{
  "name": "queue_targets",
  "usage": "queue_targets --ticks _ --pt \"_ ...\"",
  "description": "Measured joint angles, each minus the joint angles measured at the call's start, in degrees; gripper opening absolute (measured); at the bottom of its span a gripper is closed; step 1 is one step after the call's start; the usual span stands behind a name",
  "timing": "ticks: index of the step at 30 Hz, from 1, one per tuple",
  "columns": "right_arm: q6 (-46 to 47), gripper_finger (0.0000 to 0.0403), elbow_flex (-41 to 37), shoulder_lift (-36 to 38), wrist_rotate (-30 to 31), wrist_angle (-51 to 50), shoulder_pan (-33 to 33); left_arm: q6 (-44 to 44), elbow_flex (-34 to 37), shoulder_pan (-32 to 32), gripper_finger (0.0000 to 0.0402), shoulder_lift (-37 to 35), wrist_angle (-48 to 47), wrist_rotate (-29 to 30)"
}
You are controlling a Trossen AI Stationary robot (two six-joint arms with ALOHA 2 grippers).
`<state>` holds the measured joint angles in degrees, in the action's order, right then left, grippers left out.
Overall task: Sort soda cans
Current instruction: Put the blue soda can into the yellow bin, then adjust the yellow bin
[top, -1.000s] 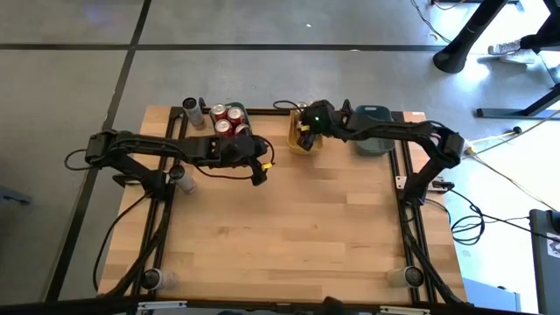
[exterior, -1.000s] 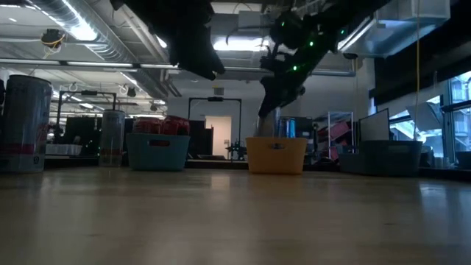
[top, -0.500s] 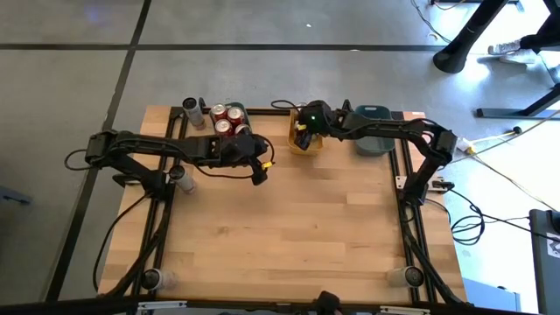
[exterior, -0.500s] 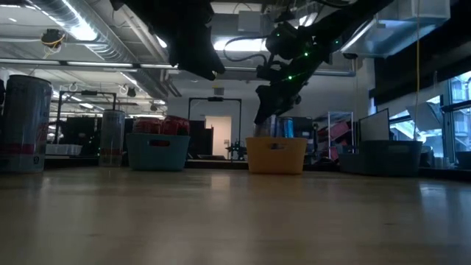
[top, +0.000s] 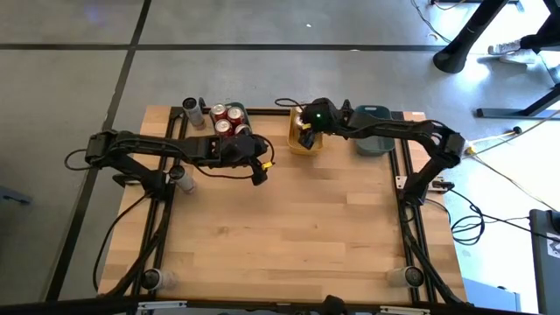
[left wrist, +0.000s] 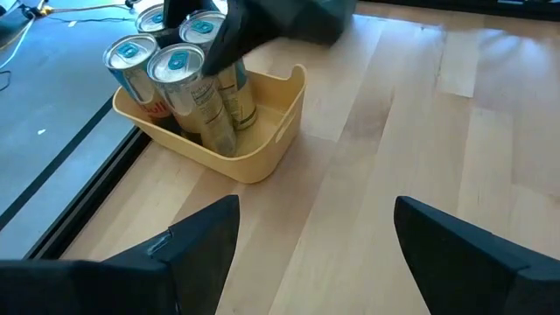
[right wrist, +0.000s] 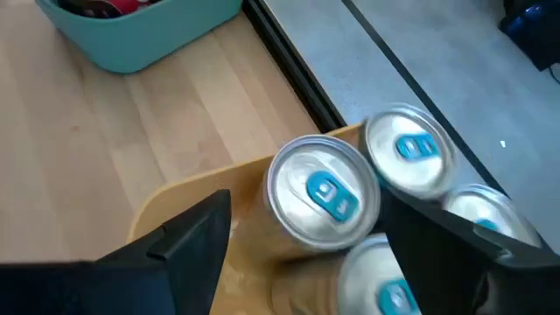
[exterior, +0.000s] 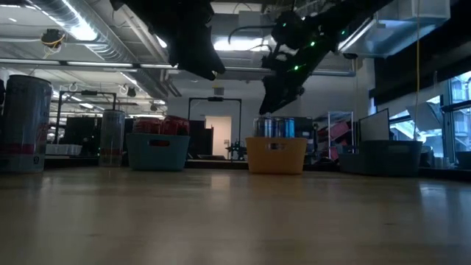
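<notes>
Several gold soda cans (left wrist: 188, 79) stand upright in the yellow tray (top: 302, 147) at the table's far edge. They also show in the low view, where the gold cans (exterior: 274, 127) rise above the tray's rim. My right gripper (right wrist: 304, 208) hovers open just above them, one finger on each side of one can's silver top (right wrist: 325, 188), without touching it. My left gripper (top: 260, 169) is open and hangs in the air left of the yellow tray, near the teal tray. Red cans (top: 229, 121) fill the teal tray (exterior: 157, 151).
Two dark grey cans (exterior: 26, 121) (exterior: 112, 136) stand on the table's far left part. A grey-blue tray (top: 374, 138) sits right of the yellow one. Bare wood stretches across the middle and near side of the table (top: 289, 236).
My right gripper has opened wider a little above the gold cans' tops, first drifting slightly left and then back. The gold cans stand upright in the tray below it.
</notes>
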<state>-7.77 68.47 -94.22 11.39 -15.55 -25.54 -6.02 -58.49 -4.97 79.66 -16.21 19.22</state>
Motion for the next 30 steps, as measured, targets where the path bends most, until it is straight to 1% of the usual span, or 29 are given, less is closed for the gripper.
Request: queue_targets --ticks 7,9,12,16,21,26,30 --pt "-0.1 0.0293 0.02 9.82 0.22 -10.04 0.0 0.02 0.0 0.0 0.0294 0.0 0.0 0.0" --pt "-1.68 0.0293 0.02 11.87 0.66 -14.17 -0.49 0.02 0.01 0.0 0.0294 0.0 -0.02 0.0" --pt "-3.33 0.0293 0.02 13.54 1.28 -19.24 -1.87 0.02 0.01 0.0 0.0294 0.0 0.0 0.0" --pt "-4.09 0.0293 -0.24 13.58 1.47 -24.48 -4.79 0.02 0.0 0.0 0.0294 0.0 -0.01 0.0" --pt "-7.78 0.0293 -4.83 13.56 1.45 -24.14 -8.25 -0.09 -0.01 0.0 0.0294 0.0 -0.59 0.0" --pt "-12.68 0.0293 -10.21 12.73 1.11 -18.86 -10.48 -0.57 0.01 0.0 0.0294 0.0 -1.31 0.0" --pt "-17.61 0.0293 -12.39 10.49 1.59 -15.12 -10.64 -0.55 0.01 0.0 0.0294 0.02 -1.31 0.0"
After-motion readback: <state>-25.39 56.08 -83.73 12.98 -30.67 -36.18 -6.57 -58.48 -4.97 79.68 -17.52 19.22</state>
